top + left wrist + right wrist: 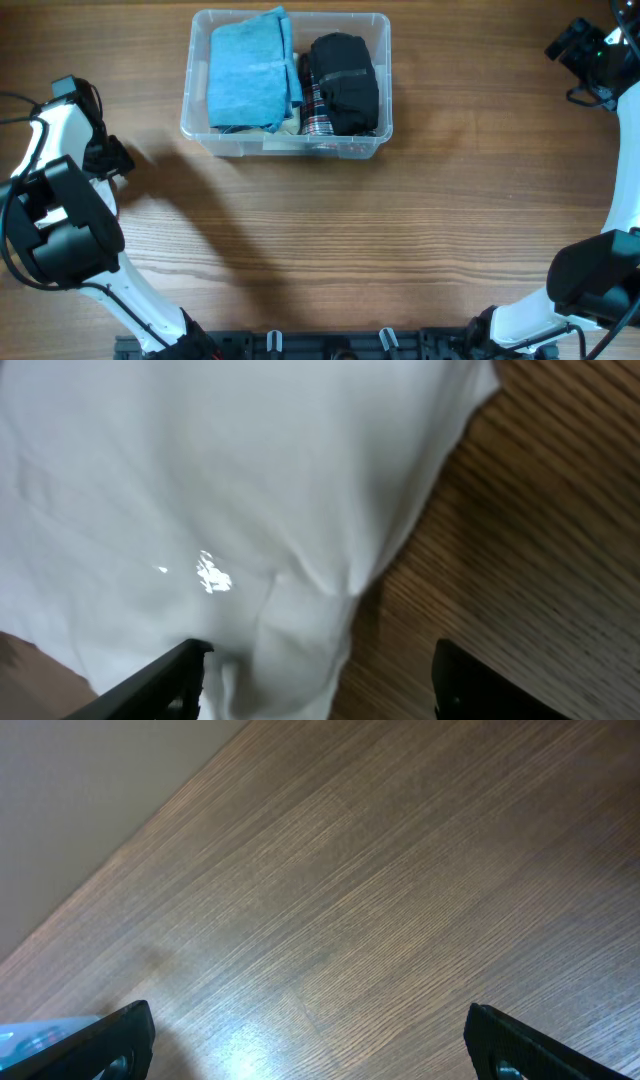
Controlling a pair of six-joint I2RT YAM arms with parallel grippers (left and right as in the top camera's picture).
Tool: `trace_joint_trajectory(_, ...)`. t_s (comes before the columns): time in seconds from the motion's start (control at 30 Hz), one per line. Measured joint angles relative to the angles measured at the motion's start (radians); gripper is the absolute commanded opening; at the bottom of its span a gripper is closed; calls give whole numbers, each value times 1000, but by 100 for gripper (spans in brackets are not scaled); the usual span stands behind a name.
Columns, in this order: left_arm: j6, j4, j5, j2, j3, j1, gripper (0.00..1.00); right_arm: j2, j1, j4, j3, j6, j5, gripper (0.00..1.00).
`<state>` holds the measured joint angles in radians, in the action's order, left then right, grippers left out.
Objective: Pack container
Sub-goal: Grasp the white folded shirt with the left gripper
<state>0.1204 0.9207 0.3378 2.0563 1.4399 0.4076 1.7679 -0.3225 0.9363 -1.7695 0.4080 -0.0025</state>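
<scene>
Far back, container [250, 148], table [330, 240] stretching wide around

overhead looks straight down on the table [330, 230], while the left wrist view sits close above its wood and the right one higher up.

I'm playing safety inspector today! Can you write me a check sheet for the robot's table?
Surface: wooden table, no spills seen.
Job's things: clear container holds a blue cloth, a black garment and a checked item between them.
Clutter: white wrinkled sheet below the left gripper; cannot tell what it is.
Grippers: left gripper open; right gripper open; both hold nothing.
Cables: black cables at the left edge.
Surroundings: grey area beyond the table edge.
</scene>
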Motion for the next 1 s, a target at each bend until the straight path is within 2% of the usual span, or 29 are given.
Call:
trace_joint_trajectory(0.07,-4,-17,15,0,0,0,62,0,0,0,0,0,0,100)
trace_joint_trajectory(0.23,-11,-27,29,8,0,0,60,0,0,0,0,0,0,100)
trace_joint_trajectory(0.27,-11,-27,32,22,0,0,54,0,0,0,0,0,0,100)
trace_joint_trajectory(0.3,-11,-28,36,38,3,-1,23,0,0,0,0,0,0,100)
trace_joint_trajectory(0.33,-10,-27,39,39,4,-1,7,0,0,0,0,0,0,99)
trace_joint_trajectory(0.37,-11,-29,41,41,4,-1,4,0,0,0,0,0,0,100)
trace_joint_trajectory(0.57,-11,-14,64,46,11,-2,4,0,0,0,0,0,0,100)
trace_joint_trajectory(0.67,-11,93,4,46,71,-11,4,0,0,0,0,0,0,100)
trace_joint_trajectory(0.83,-11,281,-192,-16,381,-92,4,0,0,0,0,0,0,100)
trace_joint_trajectory(0.93,-11,280,-312,-143,538,-158,4,0,0,0,0,0,0,100)
trace_joint_trajectory(1.0,-11,277,-343,-206,593,-204,4,0,0,0,0,0,0,100)
